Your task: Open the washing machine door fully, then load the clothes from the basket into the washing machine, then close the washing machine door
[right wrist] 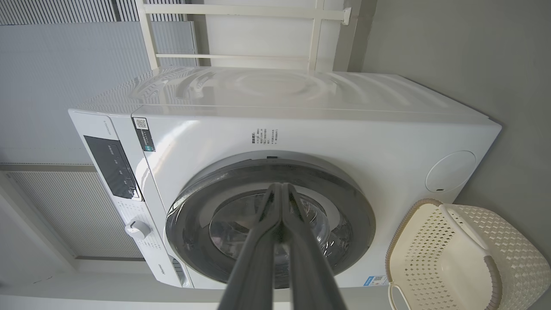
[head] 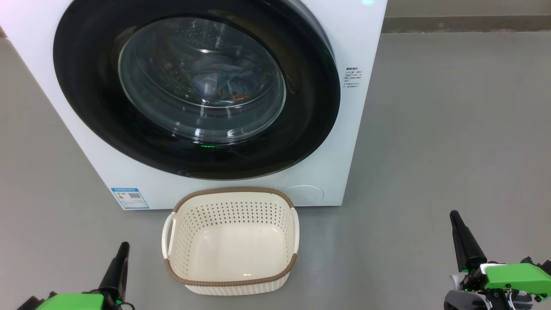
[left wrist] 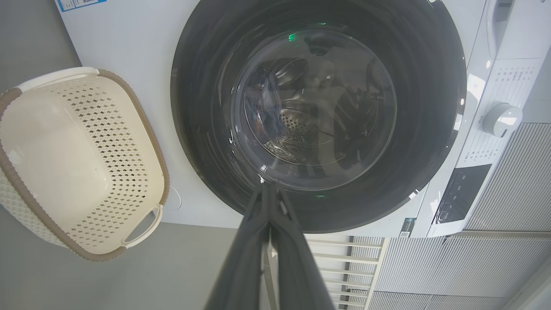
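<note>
Now the washing machine door (head: 198,122) is shut, clothes (head: 224,79) behind it — left gripper (head: 123,246), right gripper (head: 453,214): jaws closed.

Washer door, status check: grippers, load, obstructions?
Both shut and empty: left gripper, right gripper, held low. Closed door, clothes inside, basket empty. No obstruction seen.

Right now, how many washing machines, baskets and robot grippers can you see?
Washing machine: 1
Basket: 1
Grippers: 2, the left gripper and the right gripper, both shut
Total: 4
</note>
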